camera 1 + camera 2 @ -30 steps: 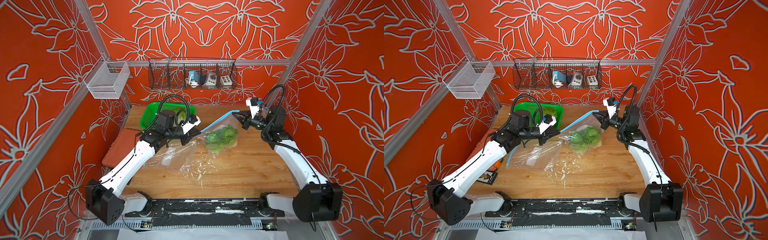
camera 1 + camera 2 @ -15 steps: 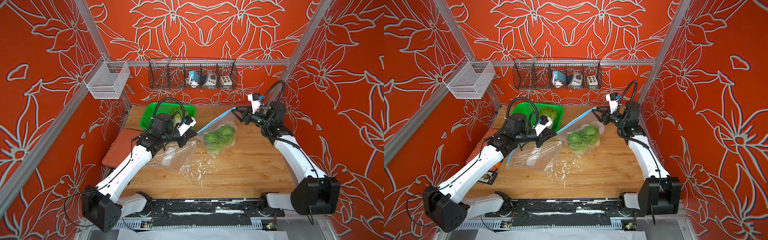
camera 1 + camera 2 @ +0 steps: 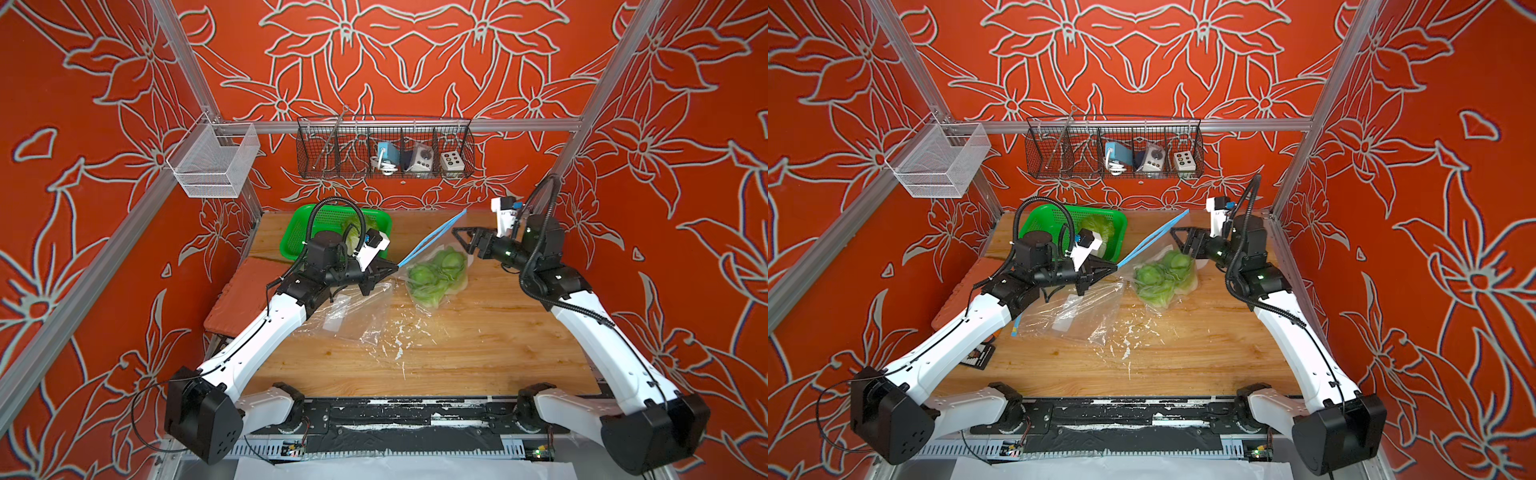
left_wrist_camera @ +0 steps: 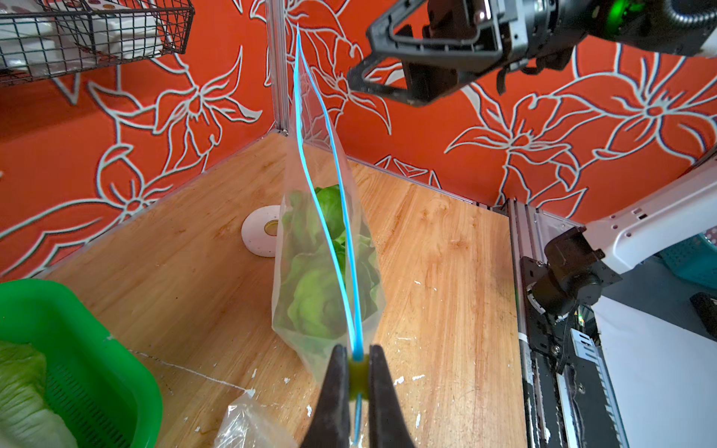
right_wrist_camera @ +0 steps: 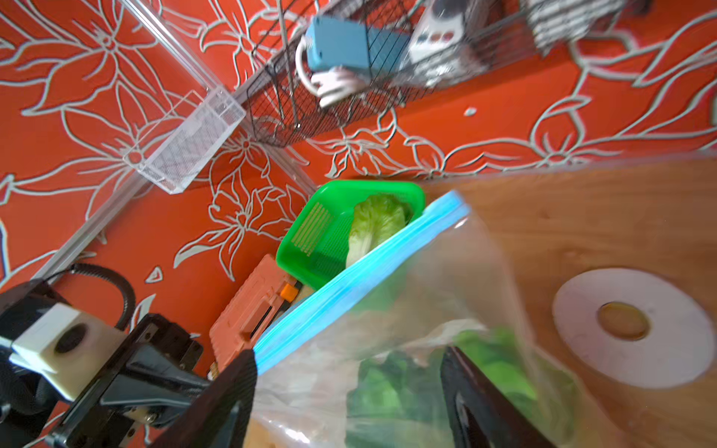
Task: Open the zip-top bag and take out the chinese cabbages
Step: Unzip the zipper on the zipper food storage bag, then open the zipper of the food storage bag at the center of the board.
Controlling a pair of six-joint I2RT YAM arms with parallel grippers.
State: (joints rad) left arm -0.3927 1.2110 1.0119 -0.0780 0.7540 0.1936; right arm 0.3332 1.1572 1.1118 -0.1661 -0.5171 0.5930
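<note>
The left end effector (image 4: 357, 357) is clamped on the left end of the blue zip strip (image 4: 310, 163), holding the zip-top bag (image 3: 446, 259) upright on the bench (image 3: 478, 332). In the left wrist view the two blue tracks stand apart along the middle, so the mouth looks partly open. The chinese cabbages (image 3: 436, 274) sit inside, low in the bag. To the right, the right end effector (image 3: 462, 241) hovers near the raised far end of the strip with its jaws apart, holding nothing.

The opening step looks nearly done. Next, the right end effector probably needs to spread the mouth or reach in for a head.

A green basket (image 3: 299, 237) at far left holds one leafy head (image 3: 351, 228). A slack empty bag (image 3: 353, 320) lies under the left arm, and a tape roll (image 4: 260, 232) lies just behind the held bag. The narrow mouth is the main obstacle.
</note>
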